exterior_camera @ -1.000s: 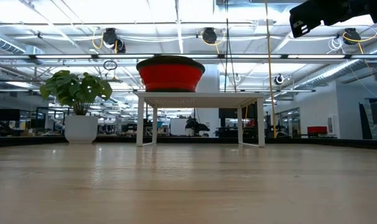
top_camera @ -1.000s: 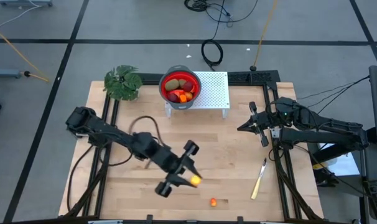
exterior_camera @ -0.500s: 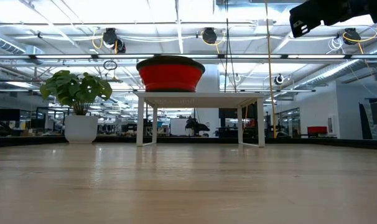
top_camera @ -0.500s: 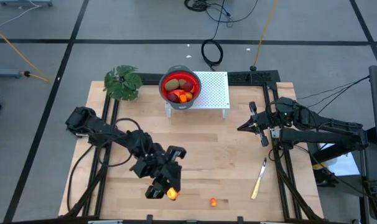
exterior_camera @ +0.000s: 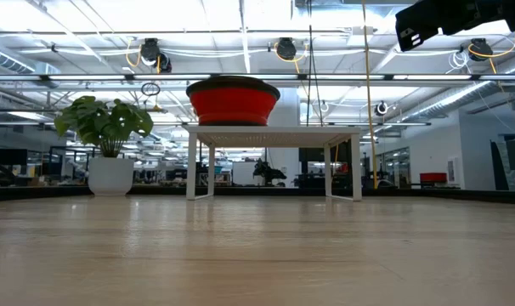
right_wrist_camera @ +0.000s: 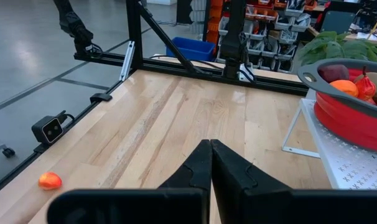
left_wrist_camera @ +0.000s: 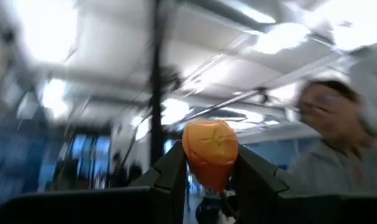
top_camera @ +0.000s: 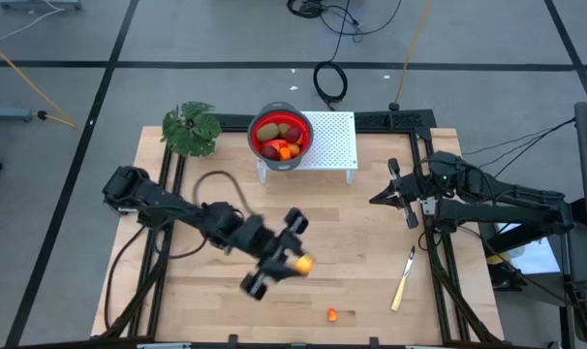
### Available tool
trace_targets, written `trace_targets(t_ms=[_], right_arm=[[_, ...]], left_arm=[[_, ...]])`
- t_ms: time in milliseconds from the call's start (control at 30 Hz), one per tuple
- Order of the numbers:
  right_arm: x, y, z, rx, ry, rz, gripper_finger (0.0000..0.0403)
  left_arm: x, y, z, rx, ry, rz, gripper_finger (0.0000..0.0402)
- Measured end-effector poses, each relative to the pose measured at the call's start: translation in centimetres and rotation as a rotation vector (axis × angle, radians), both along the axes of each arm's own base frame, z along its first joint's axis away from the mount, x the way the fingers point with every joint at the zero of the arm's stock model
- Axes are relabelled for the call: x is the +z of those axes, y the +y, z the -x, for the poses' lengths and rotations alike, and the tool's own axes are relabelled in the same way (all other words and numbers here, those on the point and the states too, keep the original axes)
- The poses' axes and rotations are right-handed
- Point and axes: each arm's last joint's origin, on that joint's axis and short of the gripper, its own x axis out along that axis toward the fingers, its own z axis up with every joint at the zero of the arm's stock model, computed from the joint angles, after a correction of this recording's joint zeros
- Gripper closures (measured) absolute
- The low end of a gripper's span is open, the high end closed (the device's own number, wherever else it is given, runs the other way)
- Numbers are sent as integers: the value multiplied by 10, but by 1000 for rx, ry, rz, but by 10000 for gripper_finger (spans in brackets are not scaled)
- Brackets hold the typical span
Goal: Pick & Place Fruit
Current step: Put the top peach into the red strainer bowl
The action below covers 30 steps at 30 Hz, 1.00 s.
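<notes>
Small orange fruit pinched across its middle in the left gripper, lower centre of frame above the desk; seemingly light, hard, smooth, liable to slip; right gripper pressed together, idle at right.

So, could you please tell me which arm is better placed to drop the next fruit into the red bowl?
The left. Its gripper already holds an orange fruit in its jaws above the table, below the red bowl. The right gripper waits shut and empty at the table's right side.

Grey taped floor, ceiling lights
</notes>
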Motion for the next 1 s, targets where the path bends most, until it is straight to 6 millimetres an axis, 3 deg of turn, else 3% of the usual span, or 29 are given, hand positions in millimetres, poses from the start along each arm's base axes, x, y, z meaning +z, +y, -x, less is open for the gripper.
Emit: trace_targets(t_ms=[300,467,800,1000], right_arm=[[0,0,0,0,0,0,403],[0,0,0,-1,0,0,403],[0,0,0,-4,0,1,403],[0,0,0,-5,0,5,403]], left_arm=[[-36,30,-29,81,654,598,298],[-59,53,-38,144,909,795,298],[-92,93,-39,303,1231,773,298],[-75,119,-20,418,1248,681,298]])
